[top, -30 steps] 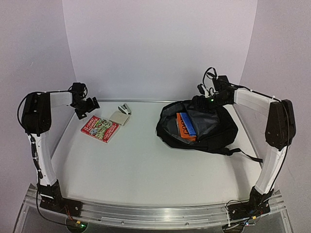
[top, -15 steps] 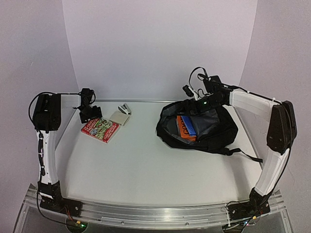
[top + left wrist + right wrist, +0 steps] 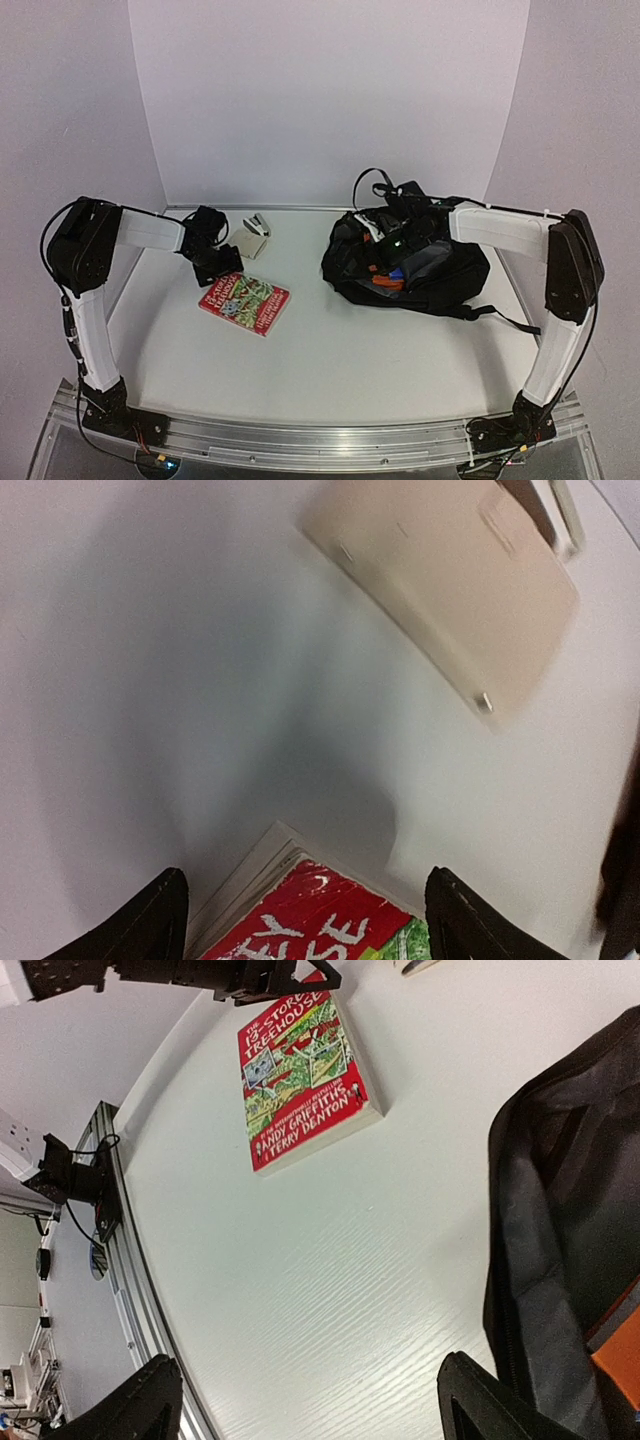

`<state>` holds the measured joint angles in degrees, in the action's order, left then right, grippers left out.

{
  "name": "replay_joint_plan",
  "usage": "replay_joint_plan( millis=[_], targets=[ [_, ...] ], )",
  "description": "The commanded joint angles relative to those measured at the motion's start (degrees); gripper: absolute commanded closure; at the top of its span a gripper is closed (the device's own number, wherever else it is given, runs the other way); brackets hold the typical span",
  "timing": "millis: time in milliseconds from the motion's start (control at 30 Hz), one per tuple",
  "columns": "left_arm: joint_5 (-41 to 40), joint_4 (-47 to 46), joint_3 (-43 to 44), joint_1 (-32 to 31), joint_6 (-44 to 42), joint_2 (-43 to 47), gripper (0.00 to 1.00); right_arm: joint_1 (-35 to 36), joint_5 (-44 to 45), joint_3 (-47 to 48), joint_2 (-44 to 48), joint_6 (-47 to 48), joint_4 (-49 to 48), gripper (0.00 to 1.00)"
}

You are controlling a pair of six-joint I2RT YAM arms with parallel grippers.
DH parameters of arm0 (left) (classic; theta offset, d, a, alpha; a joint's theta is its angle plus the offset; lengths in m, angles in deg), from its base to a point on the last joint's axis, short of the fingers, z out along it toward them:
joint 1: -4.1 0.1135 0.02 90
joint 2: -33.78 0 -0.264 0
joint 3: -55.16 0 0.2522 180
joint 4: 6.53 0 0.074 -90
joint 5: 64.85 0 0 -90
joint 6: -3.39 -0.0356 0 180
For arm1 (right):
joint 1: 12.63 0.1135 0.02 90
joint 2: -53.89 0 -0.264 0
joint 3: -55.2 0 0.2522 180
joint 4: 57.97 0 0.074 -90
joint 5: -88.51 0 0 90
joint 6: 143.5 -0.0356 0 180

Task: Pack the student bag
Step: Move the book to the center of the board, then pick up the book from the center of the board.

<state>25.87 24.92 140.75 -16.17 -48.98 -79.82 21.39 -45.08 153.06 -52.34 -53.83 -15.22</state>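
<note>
The student bag lies open at the right of the table, with an orange and a blue book inside. It also shows in the right wrist view. My right gripper hangs over the bag's left rim, open and empty. A red picture book lies flat left of centre. My left gripper is low at the book's far corner. In the left wrist view it is open, with that red corner between its fingers.
A beige notebook and a small stapler lie at the back, just behind my left gripper. The notebook also shows in the left wrist view. A black strap trails from the bag toward the right edge.
The red book has slid nearer and to the right, and my left gripper moved with it. My right gripper has swung left and down over the bag's opening.
</note>
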Motion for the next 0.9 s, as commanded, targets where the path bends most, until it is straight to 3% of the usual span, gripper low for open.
replay_joint_plan(
  millis=[0, 167, 300, 667, 867],
  targets=[
    [6.9, -6.7, -8.6, -4.8, 11.9, 6.2, 0.18, 3.3, 0.1, -3.6, -1.5, -2.4, -3.4, 0.14],
    [12.9, -12.1, -17.8, -5.3, 14.8, 14.1, 0.19, 6.3, 3.1, -4.8, -4.5, -3.2, -4.6, 0.16],
    [15.3, -12.8, -23.9, -5.4, 12.2, 19.3, 0.19, 6.8, 4.6, -5.7, -8.0, -3.7, -4.9, 0.18],
    [25.7, -22.1, -30.6, -8.0, 4.8, 19.0, 0.3, 9.6, 4.8, -3.2, -14.5, -7.6, -9.4, 0.18],
    [32.2, -30.7, -34.0, -10.7, 5.4, 21.0, 0.42, 9.6, 8.1, -3.2, -15.8, -7.1, -9.6, 0.21]
  ],
)
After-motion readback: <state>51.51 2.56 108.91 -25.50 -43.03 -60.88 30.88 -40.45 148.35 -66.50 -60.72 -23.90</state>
